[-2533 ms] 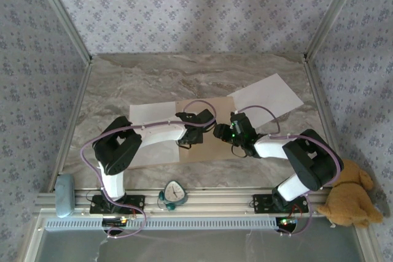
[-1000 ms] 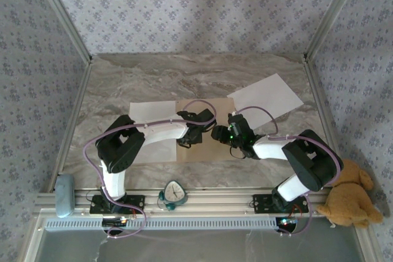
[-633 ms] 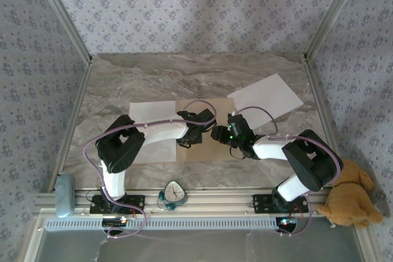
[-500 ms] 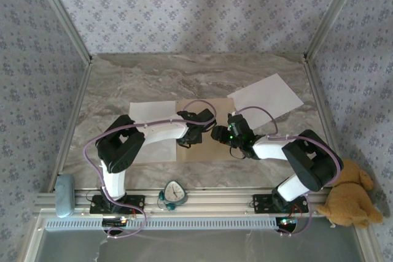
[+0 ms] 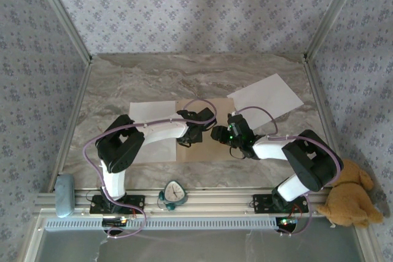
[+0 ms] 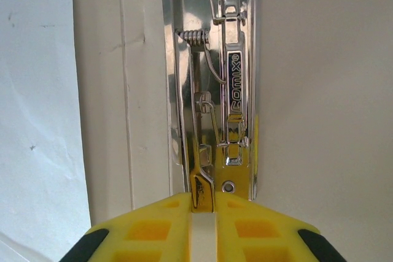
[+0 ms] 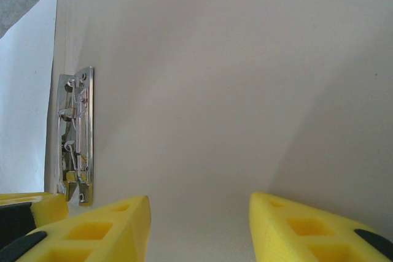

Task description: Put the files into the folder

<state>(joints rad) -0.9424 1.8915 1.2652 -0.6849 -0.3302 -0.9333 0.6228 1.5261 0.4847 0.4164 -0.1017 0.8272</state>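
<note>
at the near edge of the surface a small clock (image 5: 175, 193) sits between my two bases, clear of the work. just beyond it the folder (image 5: 209, 151) lies open and flat, in the near middle of the surface.

my left hand (image 6: 202, 210) is down on the folder's centre fold. it is pressed almost together and pinches the lever end of the metal clip (image 6: 236, 90). only a sliver of gap shows between the pads, and the lever's tip runs into it. compared with a moment ago this pinch has drawn a little tighter, while the arm itself has barely shifted.

my right hand (image 7: 199, 204) has crept leftward over the folder's right panel toward the clip. it hangs above bare card, spread, with nothing between its fingers.

i take this to mean the grip on the lever is about set, and the next move is to lift it so the clip opens. the spread hand is placed well to hold the panel down if the folder tries to rise with the lever. the pinch is thin, so the lever could slip out.

neither file is under the clip yet. the left sheet (image 5: 150, 115) lies just left of the fold, square to it. i cannot tell whether it rests on the folder's left flap or on the surface. the far sheet (image 5: 267, 96) lies skewed toward the far right corner of the surface, its near corner just meeting the folder's far right corner. the task looks barely begun.
</note>
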